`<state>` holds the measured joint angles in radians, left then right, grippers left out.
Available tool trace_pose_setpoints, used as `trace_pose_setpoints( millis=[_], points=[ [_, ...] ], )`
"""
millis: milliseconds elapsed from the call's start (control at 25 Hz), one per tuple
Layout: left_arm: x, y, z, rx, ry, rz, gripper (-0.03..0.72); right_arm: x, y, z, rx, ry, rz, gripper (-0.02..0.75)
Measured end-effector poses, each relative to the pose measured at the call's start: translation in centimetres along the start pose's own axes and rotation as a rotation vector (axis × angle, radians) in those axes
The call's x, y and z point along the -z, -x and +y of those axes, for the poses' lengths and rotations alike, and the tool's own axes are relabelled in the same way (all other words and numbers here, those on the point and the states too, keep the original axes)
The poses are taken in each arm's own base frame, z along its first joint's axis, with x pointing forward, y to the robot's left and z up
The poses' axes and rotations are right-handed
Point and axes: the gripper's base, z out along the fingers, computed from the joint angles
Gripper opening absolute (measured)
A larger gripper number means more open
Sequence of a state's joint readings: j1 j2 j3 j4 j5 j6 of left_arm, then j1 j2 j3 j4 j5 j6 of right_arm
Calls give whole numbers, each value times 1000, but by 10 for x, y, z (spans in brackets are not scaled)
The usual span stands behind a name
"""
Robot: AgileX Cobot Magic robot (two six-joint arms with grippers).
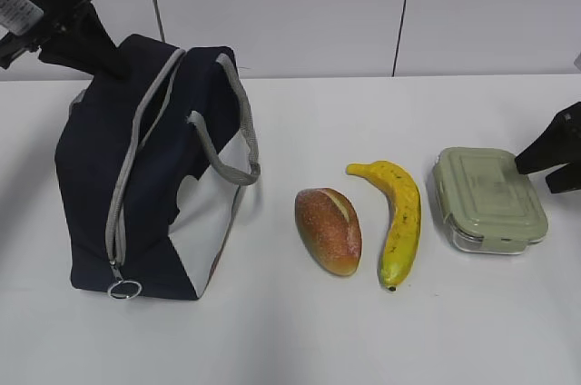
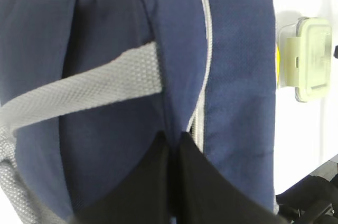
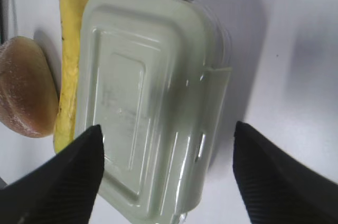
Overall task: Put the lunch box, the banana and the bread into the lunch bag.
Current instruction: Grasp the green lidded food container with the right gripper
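Note:
The navy lunch bag (image 1: 136,185) stands at the left, its grey zipper (image 1: 127,176) open, with the ring pull (image 1: 124,290) at the front. My left gripper (image 1: 113,63) is at the bag's top rear. In the left wrist view it (image 2: 172,137) is shut on a fold of the bag's fabric (image 2: 237,76) beside the zipper. The bread (image 1: 328,231), the banana (image 1: 401,222) and the green-lidded lunch box (image 1: 490,197) lie in a row to the right. My right gripper (image 1: 536,176) is open and hovers over the lunch box (image 3: 153,97), one finger on each side (image 3: 168,128).
The white table (image 1: 300,340) ends at a white panelled wall behind. The bag's grey strap handles (image 1: 238,122) hang to its right side. The right wrist view also shows the banana (image 3: 71,76) and the bread (image 3: 26,92) left of the box.

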<state>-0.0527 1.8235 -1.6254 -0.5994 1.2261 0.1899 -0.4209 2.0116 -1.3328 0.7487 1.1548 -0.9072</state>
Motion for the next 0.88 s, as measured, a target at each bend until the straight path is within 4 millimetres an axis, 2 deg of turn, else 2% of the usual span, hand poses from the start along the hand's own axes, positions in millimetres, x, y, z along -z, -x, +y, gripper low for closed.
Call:
trace_pose_setpoints(
  millis=[320, 640, 720, 880],
  points=[
    [0, 0, 0, -1, 0, 0, 0, -23, -1, -24, -24, 102, -22, 563],
    [0, 0, 0, -1, 0, 0, 0, -44, -2, -35, -67, 180, -38, 558],
    [0, 0, 0, -1, 0, 1, 0, -45, -2, -35, -71, 191, -45, 535],
    [0, 0, 0, -1, 0, 1, 0, -44, -1, -34, -78, 206, -57, 438]
  ],
)
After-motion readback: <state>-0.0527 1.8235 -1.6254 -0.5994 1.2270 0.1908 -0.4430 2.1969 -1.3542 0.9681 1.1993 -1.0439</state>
